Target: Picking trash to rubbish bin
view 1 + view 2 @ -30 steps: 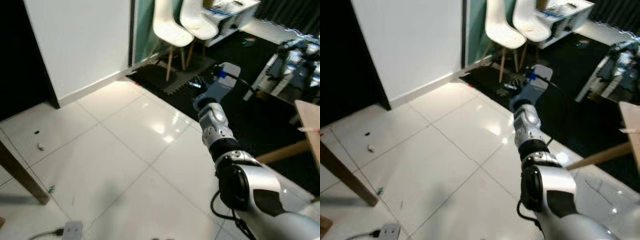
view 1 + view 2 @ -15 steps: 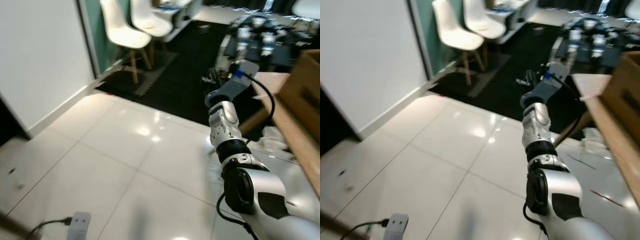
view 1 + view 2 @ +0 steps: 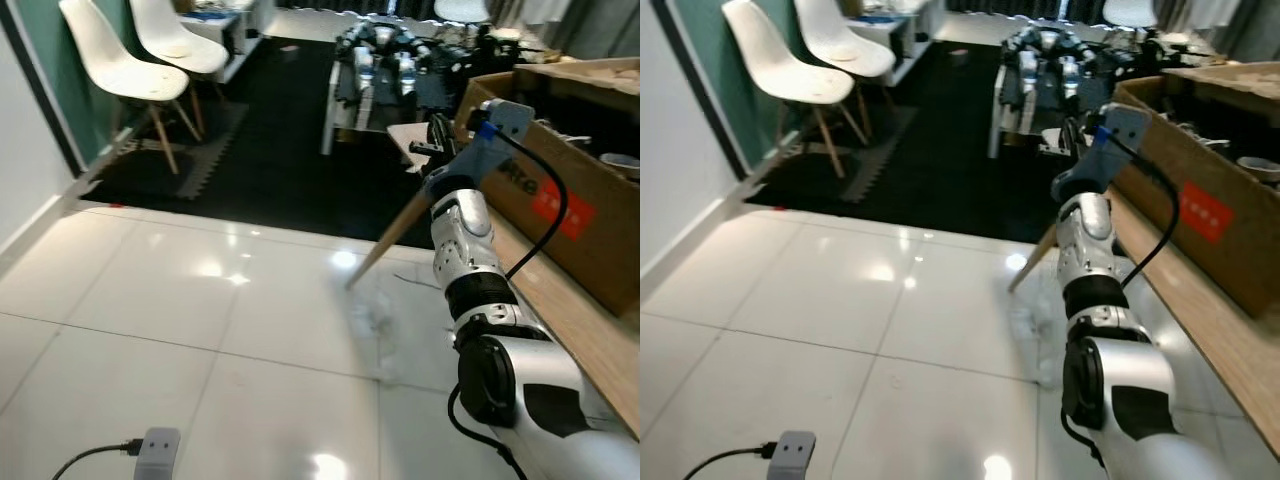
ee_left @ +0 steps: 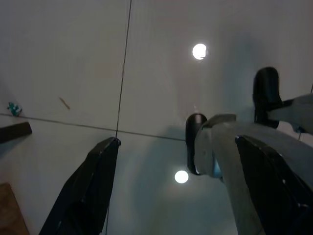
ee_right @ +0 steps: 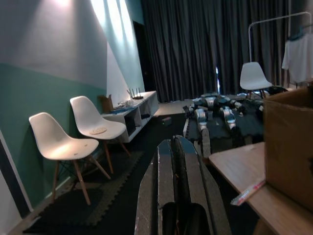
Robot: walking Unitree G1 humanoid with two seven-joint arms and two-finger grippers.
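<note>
A pale crumpled sheet [image 3: 376, 318], possibly plastic wrap, lies on the white tiles by the foot of a slanted wooden table leg [image 3: 392, 238]. My right arm reaches forward at table height, and its gripper [image 3: 438, 136] is high above that sheet, near the table's front corner. In the right wrist view its fingers [image 5: 178, 191] are pressed together with nothing between them. The left gripper [image 4: 181, 196] hangs over bare tile with its fingers [image 4: 85, 193] spread wide. A tiny green scrap [image 4: 13, 108] lies on the floor below it.
A wooden table [image 3: 560, 310] runs along the right and carries a large cardboard box [image 3: 560, 190]. A black mat [image 3: 270, 160] lies ahead with two white chairs [image 3: 130, 70] and robot hardware [image 3: 385, 60]. A camera mount [image 3: 148, 450] with its cable is on my left wrist.
The whole picture has swung to the right: the white wall has shrunk to a narrow strip at the left edge, and the table, the box and the crumpled sheet have come in. The right arm stays stretched forward.
</note>
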